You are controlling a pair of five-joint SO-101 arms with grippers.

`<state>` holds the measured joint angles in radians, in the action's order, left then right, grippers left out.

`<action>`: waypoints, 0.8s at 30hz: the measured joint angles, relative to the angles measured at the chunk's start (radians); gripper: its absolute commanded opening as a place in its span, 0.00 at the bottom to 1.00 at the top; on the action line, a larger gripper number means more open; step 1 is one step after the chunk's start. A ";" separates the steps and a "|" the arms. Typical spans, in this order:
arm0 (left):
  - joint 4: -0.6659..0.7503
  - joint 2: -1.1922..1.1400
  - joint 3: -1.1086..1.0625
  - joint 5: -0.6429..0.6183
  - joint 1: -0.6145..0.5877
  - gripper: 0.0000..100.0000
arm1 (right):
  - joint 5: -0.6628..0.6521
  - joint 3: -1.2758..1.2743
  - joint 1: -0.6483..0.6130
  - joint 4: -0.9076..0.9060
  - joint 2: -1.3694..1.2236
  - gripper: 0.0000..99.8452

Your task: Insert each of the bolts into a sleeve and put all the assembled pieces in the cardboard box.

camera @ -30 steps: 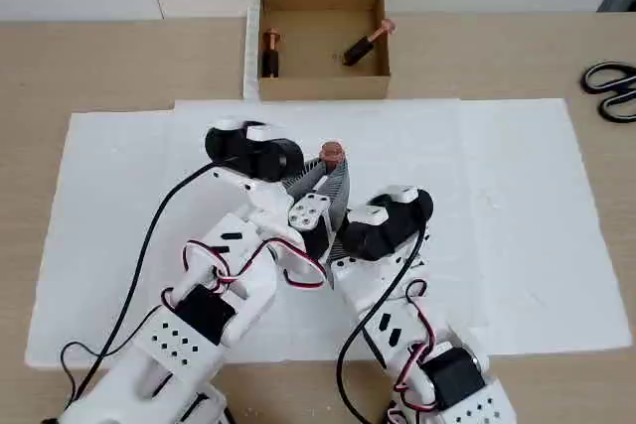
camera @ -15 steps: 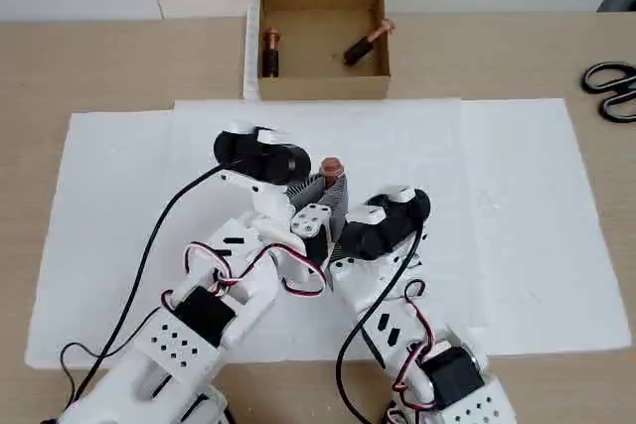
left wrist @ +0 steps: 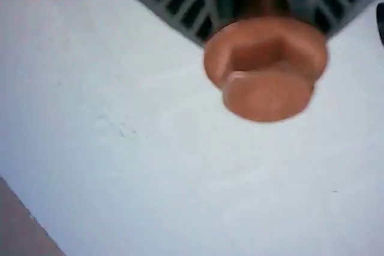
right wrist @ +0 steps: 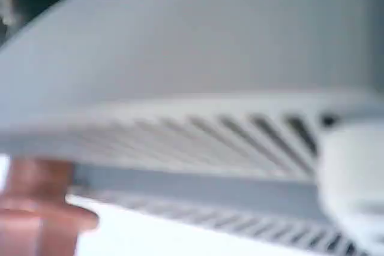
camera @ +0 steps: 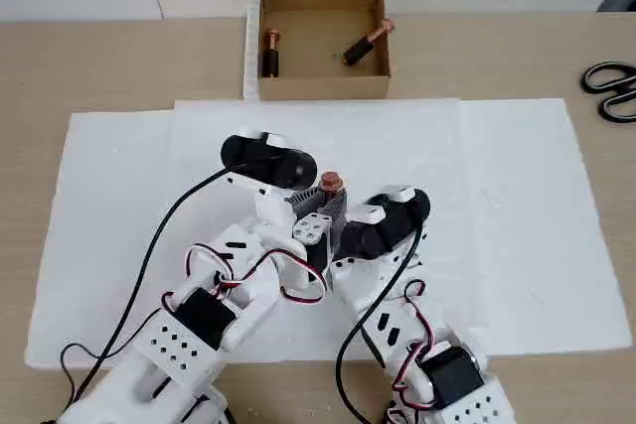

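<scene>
The two arms meet near the middle of the white foam sheet (camera: pixel 517 225) that covers the worktop (camera: pixel 119 57). The left gripper (camera: pixel 322 198) has its jaws clamped on a copper bolt (camera: pixel 331 183). In the left wrist view the shank runs back between the ribbed grey fingers (left wrist: pixel 174 4), and the flanged head (left wrist: pixel 266 67) sticks out past their tips. From the high view the head shows at the far end of the jaws, and the bolt stands roughly upright with the head up. Its exact tilt cannot be told.

The right gripper (camera: pixel 336 213) sits just beside it, on the near right. Whether its jaws are apart or together cannot be told.

The cardboard box (camera: pixel 323 88) stands at the far edge of the sheet with two assembled pieces inside. The left piece (camera: pixel 269 52) lies near to far with its copper head at the far end. The right piece (camera: pixel 365 44) lies on a diagonal with its head toward the far right corner.

Scissors (camera: pixel 611 89) lie on the bare worktop at the right.
</scene>
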<state>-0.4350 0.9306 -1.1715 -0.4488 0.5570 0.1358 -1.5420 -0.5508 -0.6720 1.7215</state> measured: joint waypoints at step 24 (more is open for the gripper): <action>-0.325 0.006 0.137 0.000 -0.006 0.17 | -0.002 -0.002 0.003 -0.002 -0.003 0.00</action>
<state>-0.7603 0.9367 -1.0349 -0.4488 0.5508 0.1343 -1.5436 -0.5478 -0.6736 1.7185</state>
